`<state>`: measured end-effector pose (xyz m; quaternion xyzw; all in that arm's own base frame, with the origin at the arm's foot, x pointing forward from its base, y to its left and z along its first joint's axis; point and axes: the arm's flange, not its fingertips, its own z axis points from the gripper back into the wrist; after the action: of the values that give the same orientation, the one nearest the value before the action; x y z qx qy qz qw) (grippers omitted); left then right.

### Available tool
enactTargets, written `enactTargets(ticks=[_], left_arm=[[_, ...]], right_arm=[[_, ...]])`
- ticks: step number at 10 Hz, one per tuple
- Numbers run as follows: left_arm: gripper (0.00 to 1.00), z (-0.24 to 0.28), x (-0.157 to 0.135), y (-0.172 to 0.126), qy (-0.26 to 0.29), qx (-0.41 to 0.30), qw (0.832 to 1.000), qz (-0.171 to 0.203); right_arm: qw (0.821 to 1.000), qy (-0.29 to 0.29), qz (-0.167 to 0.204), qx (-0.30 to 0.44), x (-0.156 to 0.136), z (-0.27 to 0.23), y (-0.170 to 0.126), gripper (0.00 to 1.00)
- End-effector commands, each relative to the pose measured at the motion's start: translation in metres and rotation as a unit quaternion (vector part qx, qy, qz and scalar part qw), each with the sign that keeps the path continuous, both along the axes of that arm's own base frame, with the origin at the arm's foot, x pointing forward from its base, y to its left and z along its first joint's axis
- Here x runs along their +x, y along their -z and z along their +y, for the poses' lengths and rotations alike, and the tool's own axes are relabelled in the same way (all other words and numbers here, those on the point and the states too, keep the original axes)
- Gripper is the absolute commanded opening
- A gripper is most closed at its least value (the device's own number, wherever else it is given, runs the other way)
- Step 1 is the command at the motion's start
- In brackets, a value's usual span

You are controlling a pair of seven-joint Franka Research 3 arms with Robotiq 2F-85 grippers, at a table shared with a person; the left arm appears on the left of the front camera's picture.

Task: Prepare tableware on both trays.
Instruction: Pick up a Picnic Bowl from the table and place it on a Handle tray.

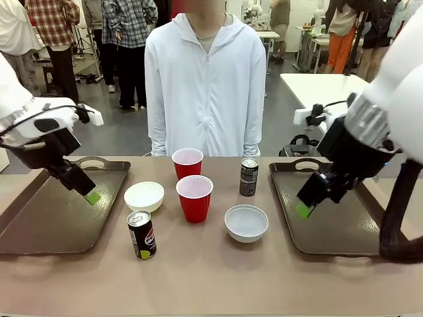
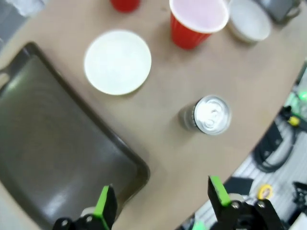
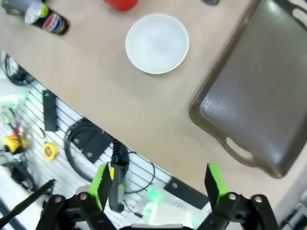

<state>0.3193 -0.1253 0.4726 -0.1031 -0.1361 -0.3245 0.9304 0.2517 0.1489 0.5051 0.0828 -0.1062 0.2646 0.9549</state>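
Between two dark brown trays, the left tray and the right tray, stand two red cups, two white bowls and two dark cans. Both trays hold nothing. My left gripper hovers over the left tray's right part, open and empty; its wrist view has the tray, a bowl, a can and a cup. My right gripper hangs open over the right tray's left edge, with a bowl and the tray below.
A person in a white hooded jacket stands at the table's far edge behind the cups, hands out of sight. The table's front strip is bare. Cables and tools lie on the floor beneath the table's near edge.
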Motion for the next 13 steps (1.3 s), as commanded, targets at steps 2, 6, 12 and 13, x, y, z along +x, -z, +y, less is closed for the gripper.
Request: enactTargets(ticks=[2, 6, 12, 13], left_arm=[[1.0, 0.071, -0.04, 0.051, -0.016, -0.206, 0.978, -0.012], [1.0, 0.176, -0.047, 0.056, -0.054, -0.311, 0.949, 0.013], [1.0, 0.235, -0.043, 0.075, -0.126, -0.324, 0.936, 0.047], [1.0, 0.227, -0.042, 0.072, -0.127, -0.321, 0.937, 0.045]], right_arm=[[0.993, 0.003, -0.017, 0.119, 0.0, -0.081, 0.076, 1.0], [0.971, 0.064, -0.036, 0.225, -0.008, -0.169, 0.081, 1.0], [0.962, 0.137, 0.012, 0.235, -0.038, -0.238, 0.089, 1.0], [0.961, 0.143, 0.017, 0.236, -0.042, -0.241, 0.091, 1.0]])
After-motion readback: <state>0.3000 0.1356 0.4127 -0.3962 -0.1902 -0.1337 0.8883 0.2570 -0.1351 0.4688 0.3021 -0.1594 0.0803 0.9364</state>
